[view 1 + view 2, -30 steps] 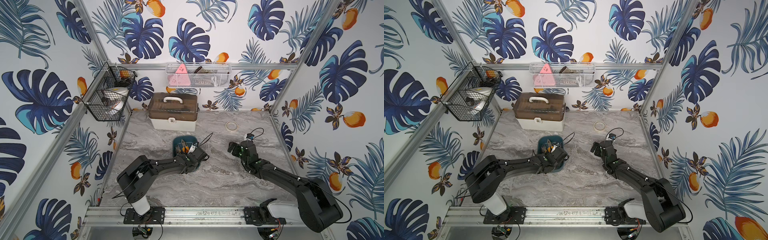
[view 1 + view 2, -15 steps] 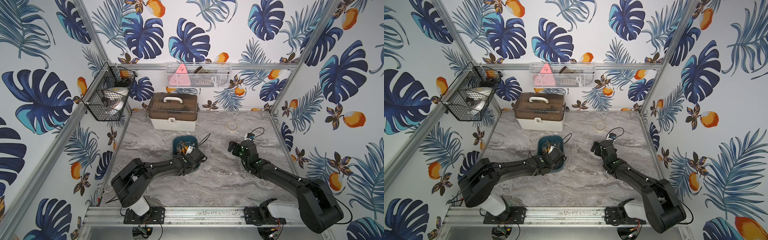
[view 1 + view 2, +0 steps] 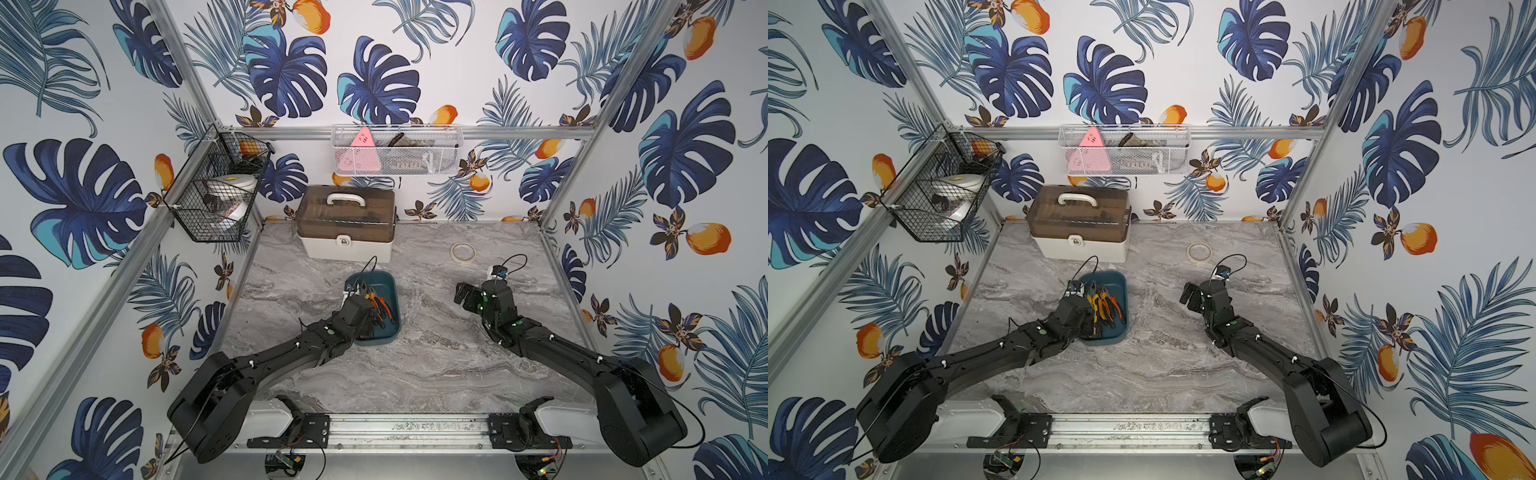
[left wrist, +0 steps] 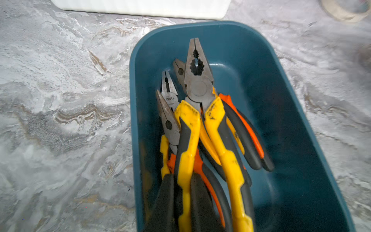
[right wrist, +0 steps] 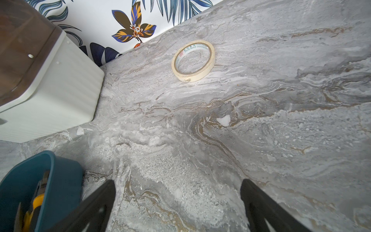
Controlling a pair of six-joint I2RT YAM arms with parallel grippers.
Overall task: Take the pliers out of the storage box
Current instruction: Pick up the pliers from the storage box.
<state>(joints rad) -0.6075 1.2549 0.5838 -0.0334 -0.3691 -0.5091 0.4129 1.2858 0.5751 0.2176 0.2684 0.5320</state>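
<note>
Pliers (image 4: 197,86) heaped in storage box (image 4: 281,100) at bench (image 3: 415,361) centre, white case (image 3: 347,245) behind; left hand (image 4: 183,178) clamps a yellow handle, right hand (image 5: 177,181) spread, empty.

The grey, swirly bench (image 5: 251,124) fills most of the picture. A ring of pale tape (image 5: 193,60) lies flat on it, near the wall with the painted flower (image 5: 136,32). Well apart from the tape stands a white case (image 5: 54,90) with a brown see-through lid (image 5: 20,40). Near the case sits the dark teal storage box (image 5: 62,178). Inside it, part of the pliers (image 5: 37,202) shows, with a bit of yellow handle and grey metal. The right hand (image 5: 178,183) is close to the camera. Its two black fingers (image 5: 100,204) are spread far apart, and only bare bench shows between them. One finger is just beside the storage box.
</note>
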